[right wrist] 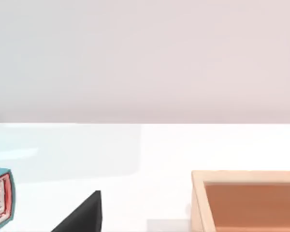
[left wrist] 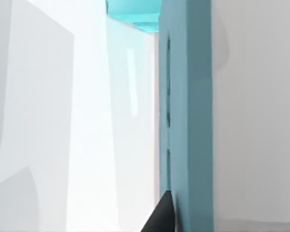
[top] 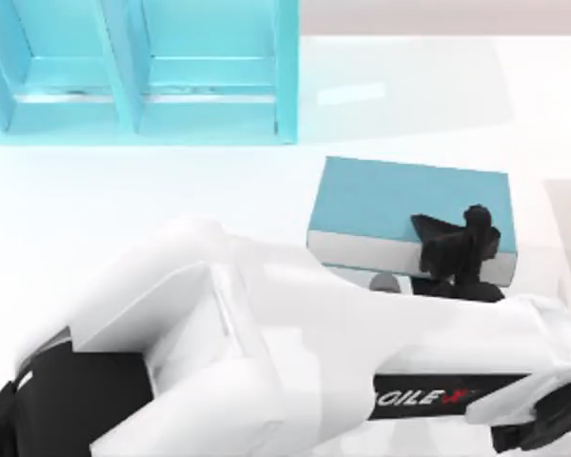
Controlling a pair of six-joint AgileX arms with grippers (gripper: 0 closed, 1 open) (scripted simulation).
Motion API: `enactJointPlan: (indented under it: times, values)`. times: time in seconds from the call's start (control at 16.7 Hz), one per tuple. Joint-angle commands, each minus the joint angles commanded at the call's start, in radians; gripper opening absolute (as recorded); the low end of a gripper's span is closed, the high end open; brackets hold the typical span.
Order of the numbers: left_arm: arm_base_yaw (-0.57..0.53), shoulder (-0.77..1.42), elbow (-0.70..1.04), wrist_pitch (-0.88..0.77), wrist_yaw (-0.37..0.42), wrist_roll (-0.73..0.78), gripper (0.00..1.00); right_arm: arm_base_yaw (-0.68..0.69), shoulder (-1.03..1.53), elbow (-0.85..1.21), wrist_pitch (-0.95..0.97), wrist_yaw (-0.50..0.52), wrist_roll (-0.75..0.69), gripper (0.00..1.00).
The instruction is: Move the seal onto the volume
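Observation:
The volume (top: 400,200) is a flat teal-blue book with white page edges, lying right of the table's middle. In the left wrist view it appears as a teal band (left wrist: 186,116) seen close up. My left arm reaches across from the lower left, and its black gripper (top: 457,243) hangs over the book's near right edge. The seal is hidden; no red knob shows around the gripper. My right gripper (top: 542,424) is out of the top view.
A large teal shelf unit (top: 133,67) with compartments stands at the back left. In the right wrist view a shallow wooden tray (right wrist: 246,200) lies on the table, with a small teal object bearing red and white marks (right wrist: 0,198) farther off.

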Motion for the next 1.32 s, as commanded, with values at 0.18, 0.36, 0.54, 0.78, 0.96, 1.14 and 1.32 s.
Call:
enactJointPlan:
  times: [0.18, 0.36, 0.54, 0.78, 0.96, 1.14, 1.32]
  values:
    - [0.005, 0.002, -0.007, 0.008, 0.004, 0.004, 0.00, 0.000, 0.000, 0.000, 0.000, 0.000, 0.000, 1.00]
    - [0.006, 0.021, -0.025, 0.052, 0.006, 0.004, 0.00, 0.000, 0.000, 0.000, 0.000, 0.000, 0.000, 1.00]
    - [0.005, 0.044, -0.048, 0.096, 0.005, 0.006, 0.00, 0.000, 0.000, 0.000, 0.000, 0.000, 0.000, 1.00]
    - [0.005, 0.047, -0.050, 0.100, 0.005, 0.007, 0.00, 0.000, 0.000, 0.000, 0.000, 0.000, 0.000, 1.00]
    - [0.005, 0.047, -0.050, 0.100, 0.005, 0.007, 0.23, 0.000, 0.000, 0.000, 0.000, 0.000, 0.000, 1.00]
    - [0.005, 0.047, -0.050, 0.100, 0.005, 0.007, 0.45, 0.000, 0.000, 0.000, 0.000, 0.000, 0.000, 1.00]
    - [0.005, 0.047, -0.050, 0.100, 0.005, 0.007, 0.68, 0.000, 0.000, 0.000, 0.000, 0.000, 0.000, 1.00]
